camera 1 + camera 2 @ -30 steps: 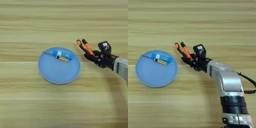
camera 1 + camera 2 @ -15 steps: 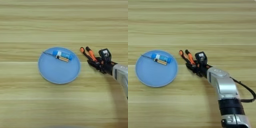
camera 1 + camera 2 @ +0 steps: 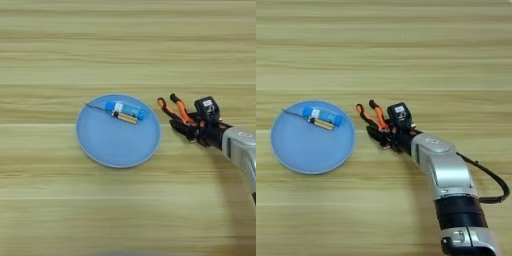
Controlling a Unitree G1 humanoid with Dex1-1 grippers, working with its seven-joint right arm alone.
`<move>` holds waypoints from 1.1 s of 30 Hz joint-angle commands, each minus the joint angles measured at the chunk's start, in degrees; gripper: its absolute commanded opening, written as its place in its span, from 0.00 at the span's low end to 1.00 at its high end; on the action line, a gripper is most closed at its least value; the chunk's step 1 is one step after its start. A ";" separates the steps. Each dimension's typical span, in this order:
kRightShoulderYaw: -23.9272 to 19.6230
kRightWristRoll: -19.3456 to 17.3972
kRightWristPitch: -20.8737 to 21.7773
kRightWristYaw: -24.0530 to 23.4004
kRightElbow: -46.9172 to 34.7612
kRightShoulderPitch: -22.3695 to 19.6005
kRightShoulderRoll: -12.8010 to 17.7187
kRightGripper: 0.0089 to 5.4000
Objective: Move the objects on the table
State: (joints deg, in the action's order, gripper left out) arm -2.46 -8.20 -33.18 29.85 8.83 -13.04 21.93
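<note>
My right gripper (image 3: 381, 134) releasing the orange-handled pliers (image 3: 370, 115) just right of the light-blue plate (image 3: 102, 145), blue tube (image 3: 125, 109) and small screwdriver (image 3: 111, 113) lying in its far part.

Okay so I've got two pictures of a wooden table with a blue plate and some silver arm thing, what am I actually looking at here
Both pictures come from a camera pair on a humanoid robot's head, looking down at the table. One is the left eye and one the right, so it is the same scene, slightly shifted.

The silver tube entering from the lower right is the robot's right arm. At its end is the gripper, two black fingers opening around a pair of orange-and-black-handled pliers, whose handles stick out toward the plate.

The round light-blue plate rests on the table. On its far side lie a short blue tube with a white label and, beside it, a tiny yellowish-handled screwdriver.
</note>
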 commanded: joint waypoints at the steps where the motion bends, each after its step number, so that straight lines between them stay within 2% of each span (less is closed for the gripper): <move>1: -0.14 0.59 0.59 -0.82 -1.01 -1.80 1.34 0.73; 15: -0.51 0.46 0.29 -1.20 -5.72 -2.23 1.84 0.99; 33: -1.68 -0.89 3.18 -1.28 -10.49 -4.82 1.21 0.99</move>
State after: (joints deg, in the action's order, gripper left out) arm -2.61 -8.45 -32.86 29.16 1.90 -13.12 21.93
